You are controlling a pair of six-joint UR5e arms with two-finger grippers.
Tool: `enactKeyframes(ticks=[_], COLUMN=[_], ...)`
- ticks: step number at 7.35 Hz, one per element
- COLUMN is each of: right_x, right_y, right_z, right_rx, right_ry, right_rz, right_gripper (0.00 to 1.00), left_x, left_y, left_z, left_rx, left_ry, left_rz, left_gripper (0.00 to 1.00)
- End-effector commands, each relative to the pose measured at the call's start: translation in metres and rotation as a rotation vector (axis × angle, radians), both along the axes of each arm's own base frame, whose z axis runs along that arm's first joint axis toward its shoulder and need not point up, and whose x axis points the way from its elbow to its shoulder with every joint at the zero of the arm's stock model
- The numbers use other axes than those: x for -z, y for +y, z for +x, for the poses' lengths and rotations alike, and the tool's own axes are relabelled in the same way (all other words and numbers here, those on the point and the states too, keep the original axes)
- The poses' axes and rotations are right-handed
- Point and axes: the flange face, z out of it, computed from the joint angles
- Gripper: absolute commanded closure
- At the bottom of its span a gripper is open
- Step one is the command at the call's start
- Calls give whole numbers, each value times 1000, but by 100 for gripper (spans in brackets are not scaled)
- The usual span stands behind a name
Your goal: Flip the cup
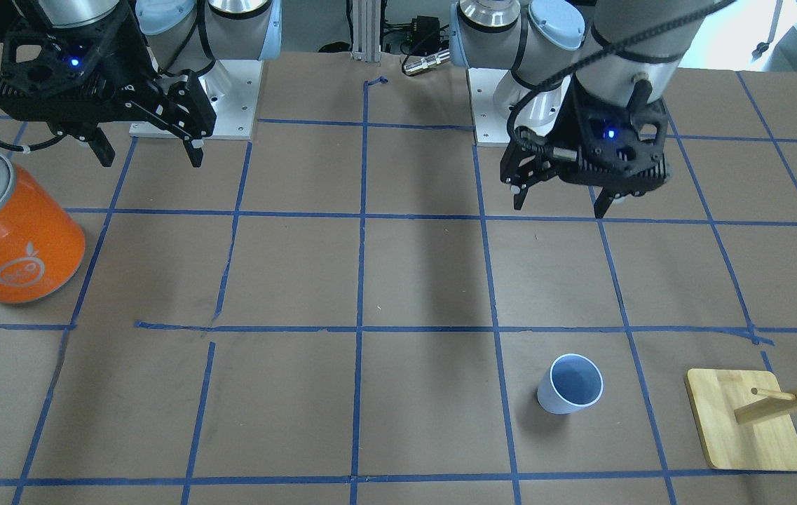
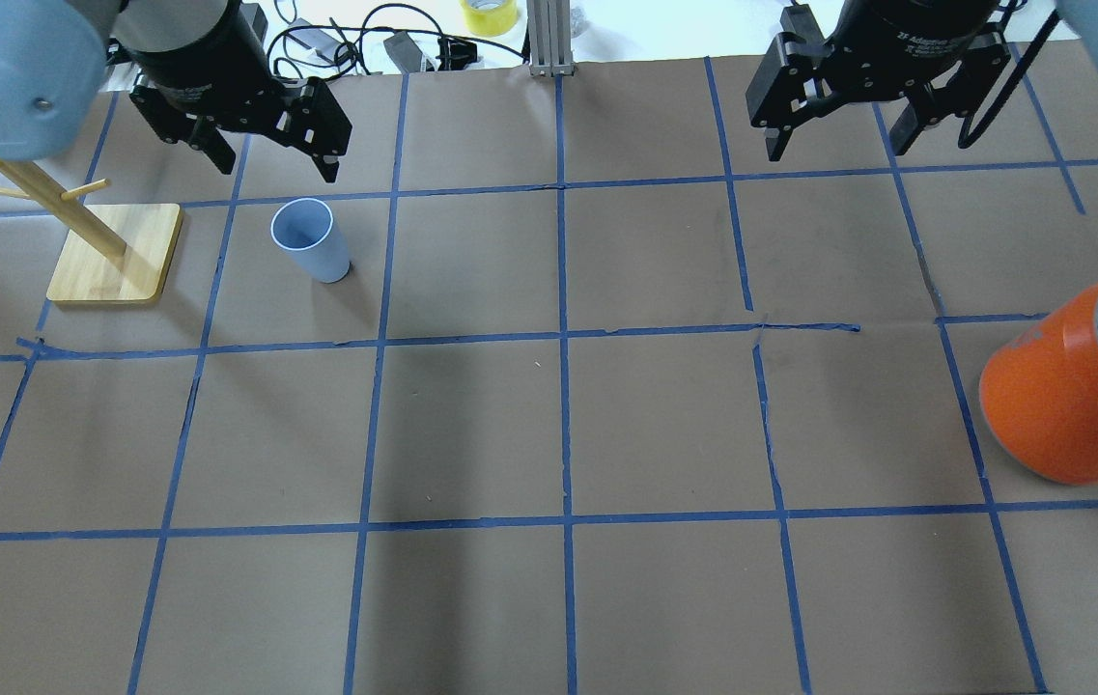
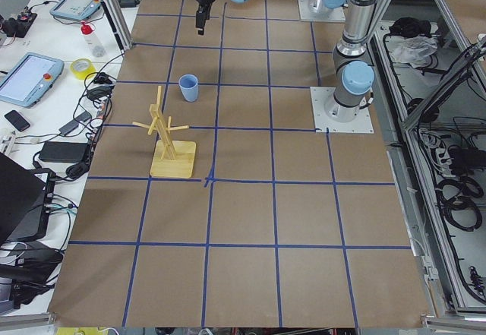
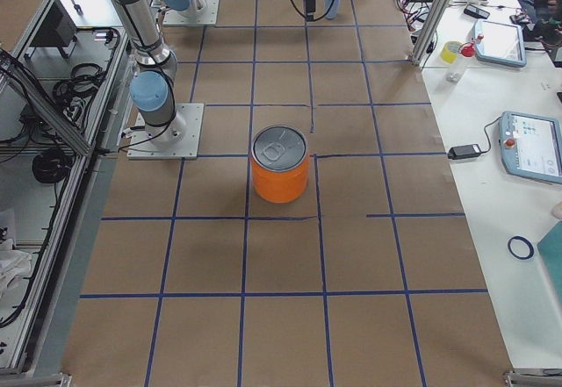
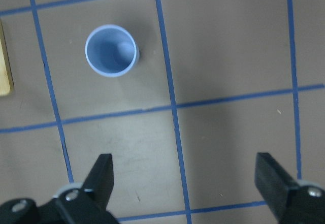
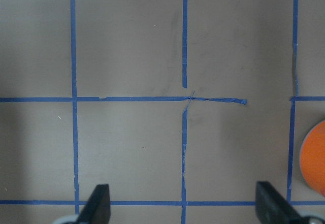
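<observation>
Brown paper with a blue tape grid covers the table [image 2: 664, 425]. On it the cup [image 2: 310, 241] stands upright, mouth up, on the robot's left side, near the wooden peg stand [image 2: 114, 256] but not touching it. The left gripper [image 2: 276, 166] hangs above the table near the cup, clear of it, its fingers spread wide and holding nothing. The right gripper [image 2: 836, 147] hangs over the other half, likewise spread and empty. An orange can [image 2: 1060, 405] stands at the right side, well apart from the cup.
</observation>
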Motion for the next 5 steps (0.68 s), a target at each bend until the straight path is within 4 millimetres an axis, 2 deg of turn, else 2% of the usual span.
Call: enactKeyframes(ticks=[1, 5], right_x=[3, 13], right_y=[-2, -9], right_z=[1, 6], right_rx=[2, -1], right_ry=[-4, -45], right_rz=[5, 17], right_gripper=[0, 0], left_x=[-23, -17], left_y=[37, 33], left_z=[-1, -3], left_rx=[-7, -20], left_ry=[10, 18], left_rz=[12, 11], left_gripper=[0, 0])
